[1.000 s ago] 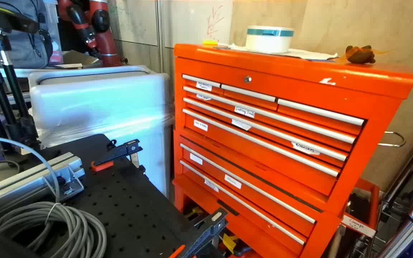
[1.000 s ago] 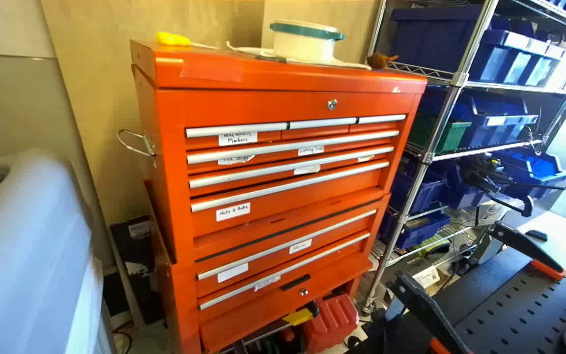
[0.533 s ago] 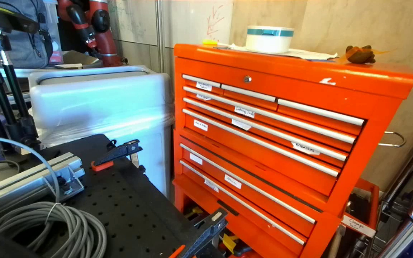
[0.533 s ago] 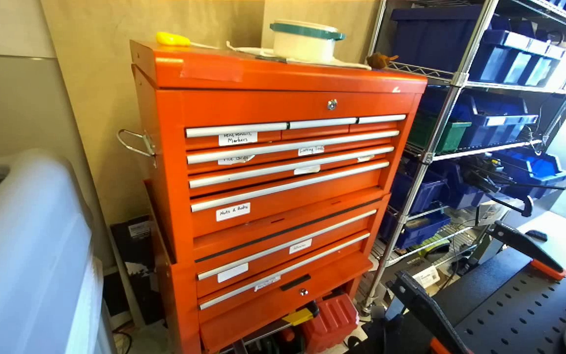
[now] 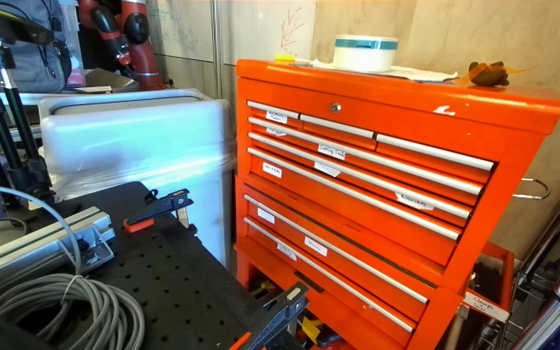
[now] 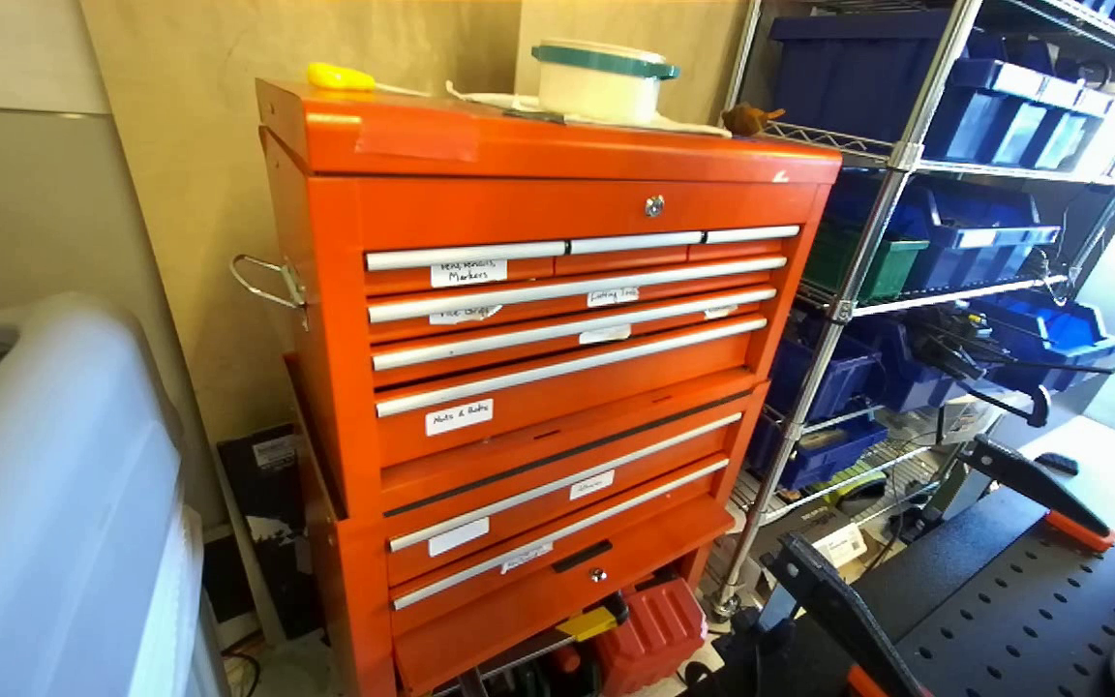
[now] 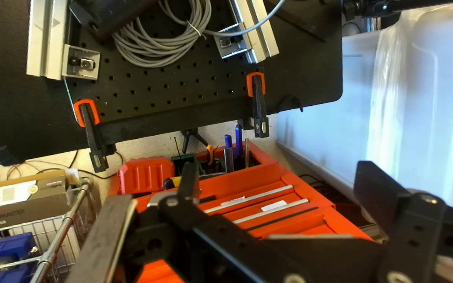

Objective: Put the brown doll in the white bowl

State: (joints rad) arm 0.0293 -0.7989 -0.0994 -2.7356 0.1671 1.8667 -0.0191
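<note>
Nothing placed yet — brown doll seen apart from white bowl | gripper spread wide, nothing pinched | grasp, carry, release all awaited!

One white bowl, one brown doll
One orange chest, eight drawer handles, one cable coil.

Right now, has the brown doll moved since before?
No. In both exterior views, the brown doll sits in the same spot on the orange tool chest.
</note>
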